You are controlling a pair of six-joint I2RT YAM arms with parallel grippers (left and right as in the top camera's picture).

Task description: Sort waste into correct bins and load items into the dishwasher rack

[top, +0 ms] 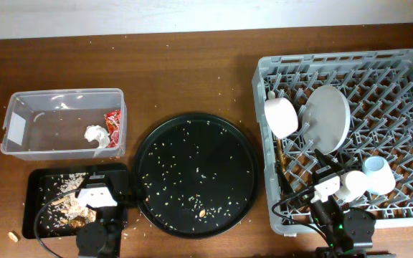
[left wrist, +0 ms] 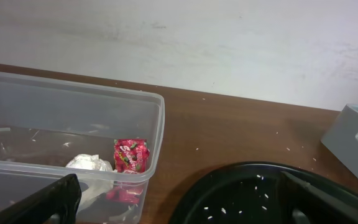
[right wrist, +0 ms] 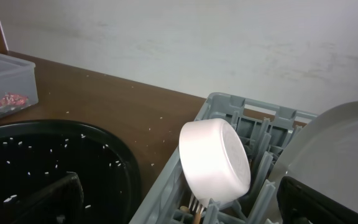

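We note left fingers [left wrist: 55, 200] and right fingers [right wrist: 45, 200] both spread wide, empty. A food scrap [top: 13, 235] lies on the tabletop [top: 192, 64], just left of the black tray [top: 38, 215]; left arm [top: 97, 235] nearer.

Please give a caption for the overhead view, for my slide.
Plate and bowl in the grey rack, wrapper and tissue in the clear tub, rice scattered on the round tray.

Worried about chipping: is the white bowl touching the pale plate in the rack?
Apart. Right wrist view shows grey rack pegs between white bowl and pale plate.
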